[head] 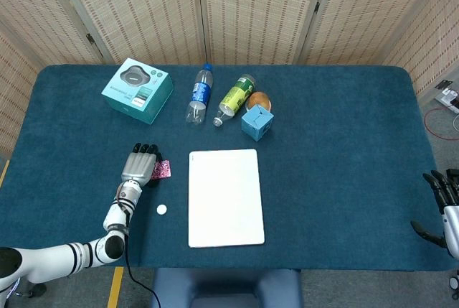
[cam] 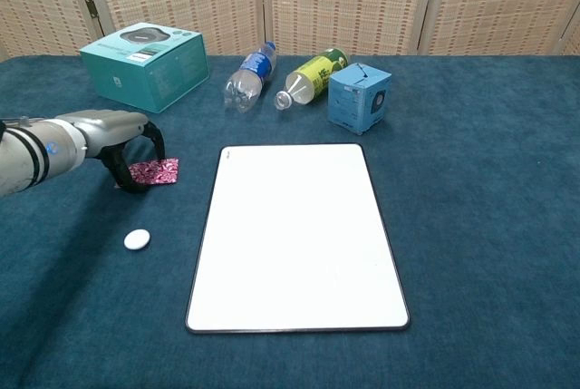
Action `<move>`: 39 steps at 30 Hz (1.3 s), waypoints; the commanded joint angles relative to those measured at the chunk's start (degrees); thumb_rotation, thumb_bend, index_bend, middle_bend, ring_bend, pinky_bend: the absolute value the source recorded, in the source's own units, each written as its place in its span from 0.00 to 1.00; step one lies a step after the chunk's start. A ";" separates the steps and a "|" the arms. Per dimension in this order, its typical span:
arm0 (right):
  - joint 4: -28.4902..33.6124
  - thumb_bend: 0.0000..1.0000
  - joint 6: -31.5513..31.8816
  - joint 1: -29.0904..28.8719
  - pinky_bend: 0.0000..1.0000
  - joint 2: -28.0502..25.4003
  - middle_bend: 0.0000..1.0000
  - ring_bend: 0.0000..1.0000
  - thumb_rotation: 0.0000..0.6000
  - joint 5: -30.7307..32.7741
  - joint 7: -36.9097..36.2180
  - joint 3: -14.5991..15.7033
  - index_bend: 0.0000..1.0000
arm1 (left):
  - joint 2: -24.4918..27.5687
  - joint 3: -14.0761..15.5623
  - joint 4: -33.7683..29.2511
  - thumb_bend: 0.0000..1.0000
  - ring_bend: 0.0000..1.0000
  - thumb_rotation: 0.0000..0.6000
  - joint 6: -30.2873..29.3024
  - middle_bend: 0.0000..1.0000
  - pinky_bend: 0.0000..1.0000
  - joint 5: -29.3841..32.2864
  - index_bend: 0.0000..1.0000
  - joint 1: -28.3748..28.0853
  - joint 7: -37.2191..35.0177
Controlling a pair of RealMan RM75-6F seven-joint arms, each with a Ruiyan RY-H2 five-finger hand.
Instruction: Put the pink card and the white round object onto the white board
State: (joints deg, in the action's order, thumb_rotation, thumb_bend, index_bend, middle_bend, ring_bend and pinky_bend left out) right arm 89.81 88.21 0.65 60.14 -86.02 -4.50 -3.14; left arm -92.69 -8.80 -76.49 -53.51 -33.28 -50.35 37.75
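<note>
While the left hand curls its fingers over the pink card, seemingly pinching it, the flat card could slip free short of the white board.

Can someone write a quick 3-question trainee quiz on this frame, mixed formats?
1. True or false: the white round object already lies on the white board.
2. Multiple choice: the left hand is at which item? A) teal box B) pink card C) blue cube
3. Fill in: the two bottles, blue-labelled and green-labelled, lie on their ____.

Key:
1. False; it sits on the blue cloth, left of the board.
2. B; its fingers curl over the card's left end.
3. Sides.
</note>
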 commanded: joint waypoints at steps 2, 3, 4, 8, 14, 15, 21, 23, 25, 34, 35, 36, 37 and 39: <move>0.06 0.21 0.07 0.05 0.00 0.00 0.11 0.12 1.00 0.00 0.08 0.00 0.10 | 0.80 0.07 -1.46 0.35 0.12 1.00 -1.00 0.14 0.00 -1.99 0.43 0.35 -0.69; 0.07 0.21 0.09 0.06 0.00 -0.01 0.11 0.12 1.00 0.00 0.09 0.00 0.10 | 0.93 0.08 -1.73 0.35 0.12 1.00 -1.15 0.14 0.00 -2.31 0.43 0.42 -0.81; 0.09 0.21 0.12 0.08 0.00 -0.01 0.11 0.12 1.00 0.00 0.10 0.01 0.10 | 1.06 0.09 -2.03 0.35 0.12 1.00 -1.30 0.14 0.00 -2.68 0.43 0.46 -0.92; 0.26 0.21 0.39 0.24 0.00 -0.02 0.11 0.12 1.00 -0.10 0.26 0.06 0.10 | 1.75 -0.05 -5.25 0.35 0.12 1.00 -2.72 0.14 0.00 -7.09 0.43 0.20 -1.51; 0.59 0.21 0.96 0.69 0.00 -0.23 0.11 0.12 1.00 -0.04 0.56 0.13 0.10 | 1.32 0.47 -9.26 0.35 0.12 1.00 -4.10 0.14 0.00 -14.02 0.43 -0.94 -0.99; 0.62 0.21 1.02 0.76 0.00 -0.25 0.11 0.12 1.00 0.01 0.57 0.14 0.10 | 1.05 0.58 -9.50 0.35 0.12 1.00 -4.04 0.14 0.00 -14.98 0.43 -1.23 -0.86; 0.49 0.21 1.01 1.07 0.00 -0.23 0.11 0.12 1.00 0.44 0.40 0.19 0.10 | -1.30 0.96 -9.56 0.35 0.12 1.00 -2.73 0.15 0.00 -18.16 0.43 -3.59 1.32; 0.45 0.21 1.04 1.12 0.00 -0.21 0.11 0.12 1.00 0.47 0.38 0.18 0.10 | -2.31 0.76 -9.18 0.35 0.12 1.00 -2.22 0.15 0.00 -18.13 0.43 -4.43 2.17; 0.43 0.21 1.11 1.18 0.00 -0.19 0.11 0.12 1.00 0.49 0.34 0.15 0.10 | -3.27 0.54 -8.78 0.35 0.12 1.00 -1.75 0.15 0.00 -17.92 0.43 -5.16 2.80; 0.13 0.21 1.12 1.52 0.00 -0.12 0.11 0.12 1.00 0.87 0.00 0.16 0.10 | -4.92 1.23 -9.01 0.35 0.10 1.00 -0.78 0.15 0.00 -15.73 0.32 -6.81 6.25; 0.11 0.21 1.13 1.52 0.00 -0.10 0.11 0.12 1.00 0.86 -0.03 0.15 0.10 | -4.93 1.28 -9.21 0.34 0.10 1.00 -0.90 0.15 0.00 -15.67 0.29 -6.80 6.29; 0.09 0.21 1.14 1.51 0.00 -0.07 0.11 0.12 1.00 0.85 -0.04 0.13 0.10 | -4.91 1.33 -9.41 0.34 0.10 1.00 -1.05 0.15 0.00 -15.70 0.26 -6.76 6.27; 0.05 0.21 1.15 1.52 0.00 -0.01 0.11 0.12 1.00 0.83 -0.07 0.12 0.10 | -4.85 1.49 -9.62 0.34 0.10 1.00 -1.28 0.15 0.00 -15.83 0.25 -6.69 6.33; 0.04 0.21 1.16 1.47 0.00 0.04 0.11 0.12 1.00 0.69 -0.08 0.11 0.10 | -4.60 1.79 -10.06 0.34 0.10 1.00 -1.62 0.15 0.00 -16.02 0.23 -6.54 6.45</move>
State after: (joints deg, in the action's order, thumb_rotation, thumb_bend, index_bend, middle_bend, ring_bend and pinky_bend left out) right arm 89.85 89.36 2.12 60.17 -85.35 -4.58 -3.03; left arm -97.34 -7.09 -86.50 -55.07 -49.25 -56.94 44.14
